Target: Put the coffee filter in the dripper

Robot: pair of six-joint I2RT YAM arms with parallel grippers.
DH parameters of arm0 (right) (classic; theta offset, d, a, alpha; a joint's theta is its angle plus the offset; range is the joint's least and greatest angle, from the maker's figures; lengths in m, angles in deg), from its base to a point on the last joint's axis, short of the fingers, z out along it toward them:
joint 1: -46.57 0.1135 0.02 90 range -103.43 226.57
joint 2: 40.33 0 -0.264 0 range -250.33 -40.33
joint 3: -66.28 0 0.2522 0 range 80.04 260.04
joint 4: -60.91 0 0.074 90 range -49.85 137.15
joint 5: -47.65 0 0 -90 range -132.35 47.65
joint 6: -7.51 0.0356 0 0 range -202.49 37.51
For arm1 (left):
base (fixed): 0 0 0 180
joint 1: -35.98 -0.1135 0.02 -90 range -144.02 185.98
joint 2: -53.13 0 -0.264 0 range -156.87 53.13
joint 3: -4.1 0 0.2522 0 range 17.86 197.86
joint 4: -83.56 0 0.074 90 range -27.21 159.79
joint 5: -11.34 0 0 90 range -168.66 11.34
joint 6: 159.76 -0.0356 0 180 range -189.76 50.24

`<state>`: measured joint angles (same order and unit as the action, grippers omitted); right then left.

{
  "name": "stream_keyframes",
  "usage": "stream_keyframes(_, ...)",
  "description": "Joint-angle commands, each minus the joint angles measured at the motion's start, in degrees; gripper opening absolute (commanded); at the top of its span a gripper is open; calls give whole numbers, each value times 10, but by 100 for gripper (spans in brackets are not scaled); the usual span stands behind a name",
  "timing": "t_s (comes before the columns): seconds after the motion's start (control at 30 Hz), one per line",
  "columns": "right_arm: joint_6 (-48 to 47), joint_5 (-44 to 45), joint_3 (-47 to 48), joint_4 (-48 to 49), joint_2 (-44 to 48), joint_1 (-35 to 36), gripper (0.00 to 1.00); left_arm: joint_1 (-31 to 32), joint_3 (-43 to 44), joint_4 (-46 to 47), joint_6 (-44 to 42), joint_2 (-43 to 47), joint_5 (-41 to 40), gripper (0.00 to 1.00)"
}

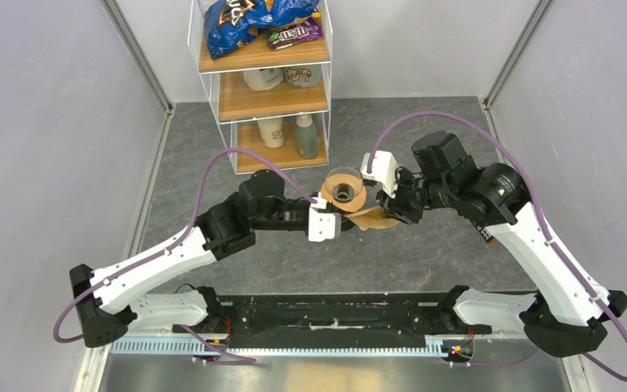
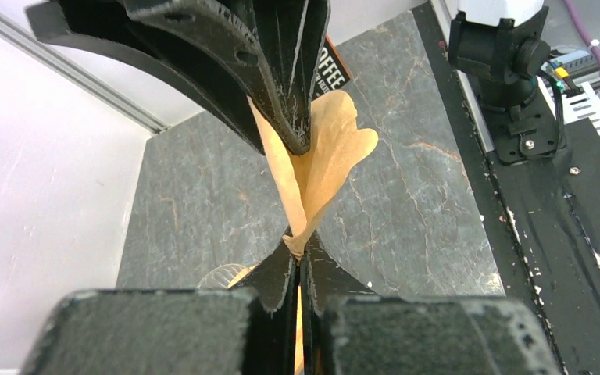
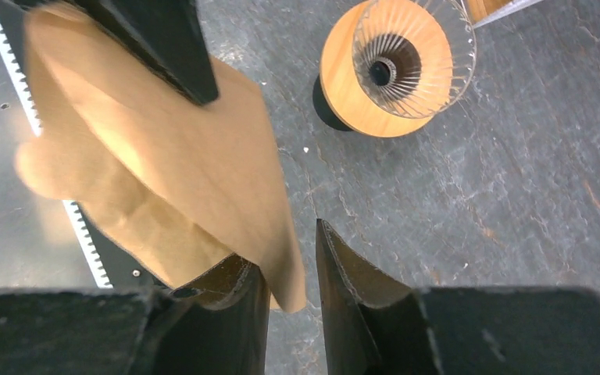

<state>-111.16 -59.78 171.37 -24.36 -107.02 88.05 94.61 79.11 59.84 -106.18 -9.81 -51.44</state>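
The dripper [image 1: 343,193], a clear glass cone in a light-wood ring, stands on the grey table; it also shows in the right wrist view [image 3: 398,66], and a bit of its rim shows in the left wrist view [image 2: 220,276]. The tan coffee filter [image 1: 371,219] hangs in the air just right of it. My left gripper [image 2: 301,248] is shut on the filter's [image 2: 320,164] lower tip. My right gripper [image 3: 281,246] is open, with the filter's [image 3: 164,164] edge lying over its left finger and reaching into the gap. In the top view the two grippers, left [image 1: 349,219] and right [image 1: 388,214], meet at the filter.
A white wire rack [image 1: 265,82] with wooden shelves holds snack bags, cups and a bottle behind the dripper. A black-and-orange coffee packet [image 2: 332,66] lies beyond the filter. The right arm's base [image 2: 508,62] and the black rail [image 1: 326,314] run along the near edge.
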Motion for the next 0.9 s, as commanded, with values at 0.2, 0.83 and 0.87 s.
stream_keyframes(0.2,48,-10,-17,57,16,-34,30,0,17,22,6,21,-5,2)
stream_keyframes(0.83,40,-71,-9,91,22,-100,0,-29,57,-57,110,21,-41,78)
stream_keyframes(0.87,22,-69,-2,79,19,-100,0,-56,65,-72,138,24,-25,81)
